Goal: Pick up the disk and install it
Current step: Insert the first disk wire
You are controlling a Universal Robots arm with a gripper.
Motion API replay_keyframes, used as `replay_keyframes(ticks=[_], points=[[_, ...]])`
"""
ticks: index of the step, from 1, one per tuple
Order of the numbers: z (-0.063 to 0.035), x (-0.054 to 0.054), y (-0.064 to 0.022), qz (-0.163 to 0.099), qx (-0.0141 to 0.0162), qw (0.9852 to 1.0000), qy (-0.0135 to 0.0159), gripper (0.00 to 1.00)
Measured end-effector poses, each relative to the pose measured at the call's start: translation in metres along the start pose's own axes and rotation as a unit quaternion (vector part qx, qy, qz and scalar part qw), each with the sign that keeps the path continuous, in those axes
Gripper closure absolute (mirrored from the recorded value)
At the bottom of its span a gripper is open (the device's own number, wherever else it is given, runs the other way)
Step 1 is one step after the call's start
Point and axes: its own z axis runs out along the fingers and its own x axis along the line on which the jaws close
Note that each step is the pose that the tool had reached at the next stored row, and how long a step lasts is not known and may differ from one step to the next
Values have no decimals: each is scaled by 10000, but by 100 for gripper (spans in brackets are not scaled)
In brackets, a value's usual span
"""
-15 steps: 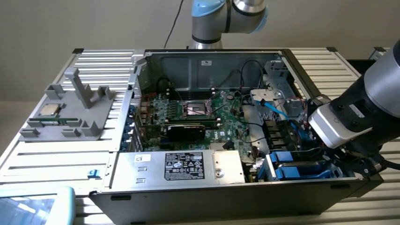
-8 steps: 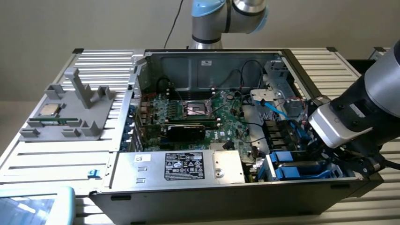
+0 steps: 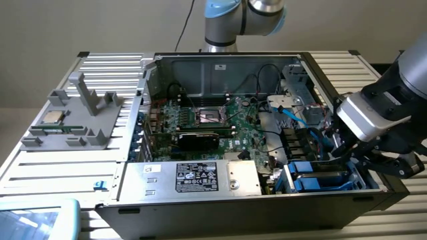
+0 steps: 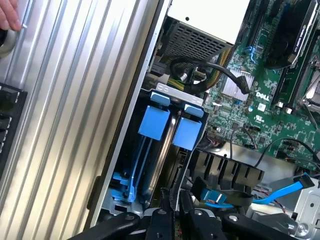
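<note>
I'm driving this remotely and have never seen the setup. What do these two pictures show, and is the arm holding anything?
It is one robot arm with a gripper. The exterior view looks from off the arm at an open computer case lying on a slatted metal table; the wrist view looks from the arm's wrist into that case. At the exterior view's left, a grey fixture on the table carries a processor chip. The gripper is over the case's corner at the exterior view's right, where two blue disk carriers sit side by side. It grips neither; whether it holds something thin, I cannot tell.
</note>
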Motion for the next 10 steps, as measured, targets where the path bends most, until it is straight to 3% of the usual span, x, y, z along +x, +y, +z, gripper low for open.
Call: replay_keyframes(ticks=[5,8,10], points=[[-28,-89,-29,-10,-106,9994,332,83],[-41,-148,-47,-15,-166,9986,496,83],[-42,-182,-58,-16,-224,9979,608,83]])
